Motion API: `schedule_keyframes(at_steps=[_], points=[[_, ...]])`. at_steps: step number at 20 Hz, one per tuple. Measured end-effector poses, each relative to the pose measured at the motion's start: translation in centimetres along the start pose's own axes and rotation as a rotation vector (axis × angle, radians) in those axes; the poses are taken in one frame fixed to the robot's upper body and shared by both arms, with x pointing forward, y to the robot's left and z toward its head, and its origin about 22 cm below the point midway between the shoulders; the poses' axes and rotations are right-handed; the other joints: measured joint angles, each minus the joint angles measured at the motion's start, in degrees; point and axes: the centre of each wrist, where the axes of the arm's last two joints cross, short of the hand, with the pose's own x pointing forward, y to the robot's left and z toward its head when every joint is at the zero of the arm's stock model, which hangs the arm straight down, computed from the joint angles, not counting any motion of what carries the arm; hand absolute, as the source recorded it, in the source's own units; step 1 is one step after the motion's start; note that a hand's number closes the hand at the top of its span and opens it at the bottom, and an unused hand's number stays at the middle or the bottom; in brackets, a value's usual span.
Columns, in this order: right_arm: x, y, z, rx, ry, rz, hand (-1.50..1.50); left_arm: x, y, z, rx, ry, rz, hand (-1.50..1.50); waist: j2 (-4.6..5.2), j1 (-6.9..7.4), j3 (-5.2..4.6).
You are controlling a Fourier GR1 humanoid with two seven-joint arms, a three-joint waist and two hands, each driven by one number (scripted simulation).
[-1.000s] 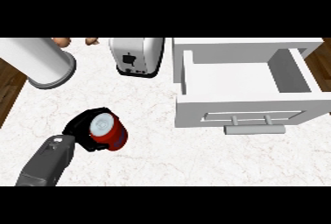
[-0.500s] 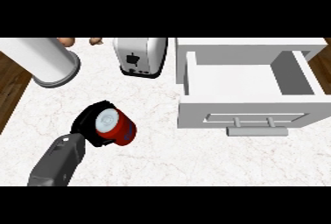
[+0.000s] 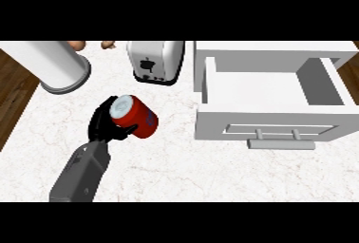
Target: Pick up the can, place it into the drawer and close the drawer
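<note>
A red can [image 3: 138, 118] with a silver top lies tilted in my left hand [image 3: 103, 124], whose black fingers curl round its left side. Hand and can are at the left of centre in the head view, over the white marble counter [image 3: 175, 166]. Right of them stands the open white drawer [image 3: 270, 127], its inside showing nothing in it and its bar handle [image 3: 279, 141] facing me. A gap of counter lies between the can and the drawer's front panel. My right hand shows nowhere.
A silver toaster [image 3: 155, 61] stands at the back, just left of the drawer. A tall white cylinder [image 3: 56, 64] stands at the back left. Dark wood floor [image 3: 13, 99] shows past the counter's left edge.
My left hand has carried the can away from me and to the right, closer to the toaster and the drawer. The drawer has stayed open.
</note>
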Motion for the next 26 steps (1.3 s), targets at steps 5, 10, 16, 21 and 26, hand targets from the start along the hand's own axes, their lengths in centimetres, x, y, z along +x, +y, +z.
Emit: schedule_keyframes(at_steps=[5,10,16,21,26], points=[[0.4,0.7,-0.3,-0.005,0.002,0.004,-1.50,3.6,-3.3,-1.9,-0.015,-0.073,-0.034,1.50,-0.06,0.30,-0.01],[0.6,0.6,-0.1,-0.005,-0.004,-0.003,-1.50,7.5,-6.8,-2.2,-0.035,-0.098,-0.075,1.50,0.04,-0.12,-0.03],[1.2,1.1,-0.1,-0.003,-0.007,-0.015,-1.50,12.0,-11.6,-1.9,-0.032,-0.126,-0.105,1.50,0.30,-0.77,-0.08],[0.6,1.0,-0.3,0.001,-0.014,-0.017,-1.50,15.7,-15.3,-2.4,-0.046,-0.154,-0.129,1.50,0.47,-1.09,-0.08],[0.4,1.1,-0.5,0.011,-0.012,-0.018,-1.50,16.9,-19.1,-3.3,-0.049,-0.167,-0.150,1.50,0.60,-1.53,-0.10]])
